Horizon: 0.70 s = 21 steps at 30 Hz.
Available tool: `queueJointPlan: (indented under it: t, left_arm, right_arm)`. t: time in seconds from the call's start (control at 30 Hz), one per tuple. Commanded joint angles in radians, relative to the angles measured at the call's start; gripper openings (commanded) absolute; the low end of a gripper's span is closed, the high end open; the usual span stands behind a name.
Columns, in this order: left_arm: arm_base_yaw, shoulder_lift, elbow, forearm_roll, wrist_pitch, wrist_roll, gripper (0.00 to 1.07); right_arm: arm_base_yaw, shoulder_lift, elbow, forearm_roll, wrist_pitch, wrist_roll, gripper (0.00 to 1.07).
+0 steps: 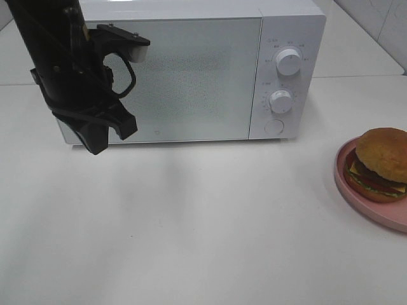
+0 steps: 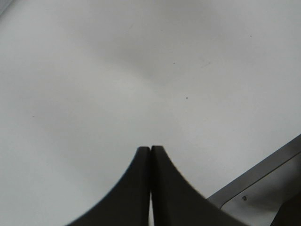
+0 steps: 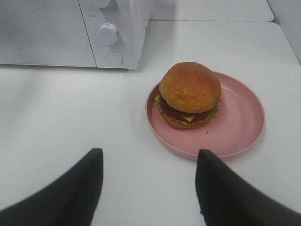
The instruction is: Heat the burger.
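The burger with a golden-brown bun sits on a pink plate at the right edge of the table; it also shows in the right wrist view on the plate. The white microwave stands at the back with its door shut. My left gripper hangs in front of the microwave's left edge, its fingers pressed together and empty. My right gripper is open and empty, a short way in front of the plate; it does not show in the exterior view.
The microwave has two knobs and a round button on its right panel. White table lies between the microwave and the front edge. A microwave corner shows in the left wrist view.
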Motion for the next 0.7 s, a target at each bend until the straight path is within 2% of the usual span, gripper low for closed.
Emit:
queueJointPlan:
  t: [0.03, 0.07, 0.1, 0.13, 0.2, 0.23, 0.27, 0.3, 0.33, 0.37, 0.4, 0.43, 0.47, 0.5, 0.57, 0.7]
  left_arm:
    - [0.045, -0.035, 0.004, 0.000, 0.062, -0.018, 0.00]
    - [0.045, -0.035, 0.004, 0.000, 0.062, -0.018, 0.00]
    - [0.100, -0.054, 0.007, -0.017, 0.062, -0.039, 0.00]
    - [0.100, -0.054, 0.007, -0.017, 0.062, -0.039, 0.00]
    - [0.198, -0.076, 0.011, -0.033, 0.062, -0.077, 0.00]
    - [0.198, -0.076, 0.011, -0.033, 0.062, -0.077, 0.00]
    - [0.234, -0.086, 0.013, -0.035, 0.062, -0.093, 0.00]
    - [0.300, -0.112, 0.026, -0.033, 0.062, -0.105, 0.00]
    - [0.300, -0.112, 0.026, -0.033, 0.062, -0.105, 0.00]
    - [0.337, -0.125, 0.034, -0.033, 0.062, -0.111, 0.00]
    - [0.409, -0.150, 0.051, -0.033, 0.062, -0.120, 0.00]
    - [0.409, -0.150, 0.051, -0.033, 0.062, -0.120, 0.00]
    - [0.467, -0.178, 0.068, -0.035, 0.062, -0.120, 0.00]
    - [0.467, -0.178, 0.068, -0.035, 0.062, -0.120, 0.00]
    - [0.543, -0.232, 0.105, -0.035, 0.062, -0.164, 0.00]
    - [0.588, -0.294, 0.152, -0.029, 0.061, -0.168, 0.00]
  right_arm:
    - [-0.005, -0.024, 0.002, -0.001, -0.009, -0.007, 0.57]
    - [-0.005, -0.024, 0.002, -0.001, -0.009, -0.007, 0.57]
    - [-0.005, -0.024, 0.002, -0.001, -0.009, -0.008, 0.57]
    - [-0.005, -0.024, 0.002, -0.001, -0.009, -0.008, 0.57]
    - [-0.005, -0.024, 0.002, -0.001, -0.009, -0.008, 0.57]
    - [-0.005, -0.024, 0.002, -0.001, -0.009, -0.008, 0.57]
    - [-0.005, -0.024, 0.002, -0.001, -0.009, -0.008, 0.57]
    - [-0.005, -0.024, 0.002, -0.001, -0.009, -0.008, 0.57]
    - [-0.005, -0.024, 0.002, -0.001, -0.009, -0.008, 0.57]
    - [-0.005, -0.024, 0.002, -0.001, -0.009, -0.008, 0.57]
    - [-0.005, -0.024, 0.002, -0.001, -0.009, -0.008, 0.57]
    - [-0.005, -0.024, 0.002, -0.001, -0.009, -0.008, 0.57]
    - [-0.005, -0.024, 0.002, -0.001, -0.009, -0.008, 0.57]
    - [-0.005, -0.024, 0.002, -0.001, -0.009, -0.008, 0.57]
    - [-0.005, -0.024, 0.002, -0.001, -0.009, -0.008, 0.57]
    - [-0.005, -0.024, 0.002, -0.001, -0.009, -0.008, 0.57]
